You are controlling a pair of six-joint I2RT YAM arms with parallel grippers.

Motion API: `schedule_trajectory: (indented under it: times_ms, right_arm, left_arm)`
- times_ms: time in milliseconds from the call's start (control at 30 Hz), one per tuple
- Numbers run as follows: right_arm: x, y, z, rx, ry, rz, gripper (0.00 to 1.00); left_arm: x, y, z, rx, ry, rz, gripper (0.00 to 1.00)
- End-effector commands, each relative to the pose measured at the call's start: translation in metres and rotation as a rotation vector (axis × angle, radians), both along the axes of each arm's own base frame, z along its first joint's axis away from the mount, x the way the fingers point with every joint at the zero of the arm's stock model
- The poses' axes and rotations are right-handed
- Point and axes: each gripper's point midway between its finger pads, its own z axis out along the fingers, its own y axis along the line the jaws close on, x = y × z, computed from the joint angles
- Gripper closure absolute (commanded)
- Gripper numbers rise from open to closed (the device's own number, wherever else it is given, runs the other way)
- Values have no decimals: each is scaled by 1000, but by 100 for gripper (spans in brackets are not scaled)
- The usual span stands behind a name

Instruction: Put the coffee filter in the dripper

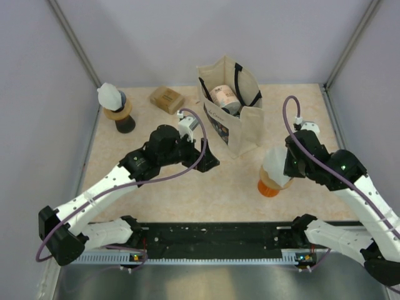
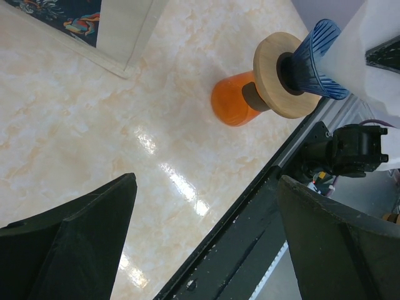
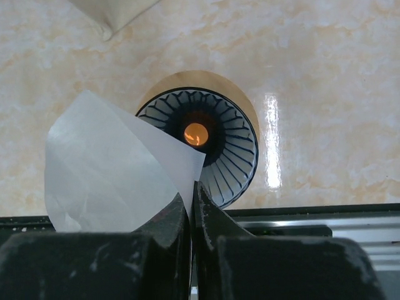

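Note:
A blue ribbed dripper (image 3: 228, 153) on a wooden ring sits on an orange cup (image 1: 269, 187) at the right of the table. My right gripper (image 3: 191, 195) is shut on the edge of a white paper coffee filter (image 3: 106, 169) and holds it just above the dripper, over its left side. In the top view the filter (image 1: 275, 165) hides most of the dripper. The dripper also shows in the left wrist view (image 2: 315, 59). My left gripper (image 2: 206, 237) is open and empty, over the middle of the table, left of the cup.
A cream tote bag (image 1: 230, 106) with a tin inside stands at the back centre. A second dripper with a filter (image 1: 114, 103) stands at the back left, next to a brown box (image 1: 166, 99). A black rail (image 1: 212, 236) runs along the near edge.

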Motion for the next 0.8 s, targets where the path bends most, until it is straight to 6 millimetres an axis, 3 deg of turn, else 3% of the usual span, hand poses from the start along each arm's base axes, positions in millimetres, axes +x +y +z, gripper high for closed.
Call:
schedule_trajectory:
  times_ms: [0, 167, 500, 767]
  right_arm:
    - [11, 8, -5, 61, -13, 34, 100]
    - [16, 5, -18, 41, 5, 33, 100]
    - [19, -1, -24, 15, -5, 7, 97]
    - [17, -8, -29, -25, 12, -5, 76]
  left_arm:
    - [5, -5, 19, -58, -41, -9, 1]
    - [6, -4, 16, -51, -35, -5, 1]
    - [5, -7, 16, -57, -28, -23, 1]
    - [5, -6, 18, -61, -32, -19, 1]
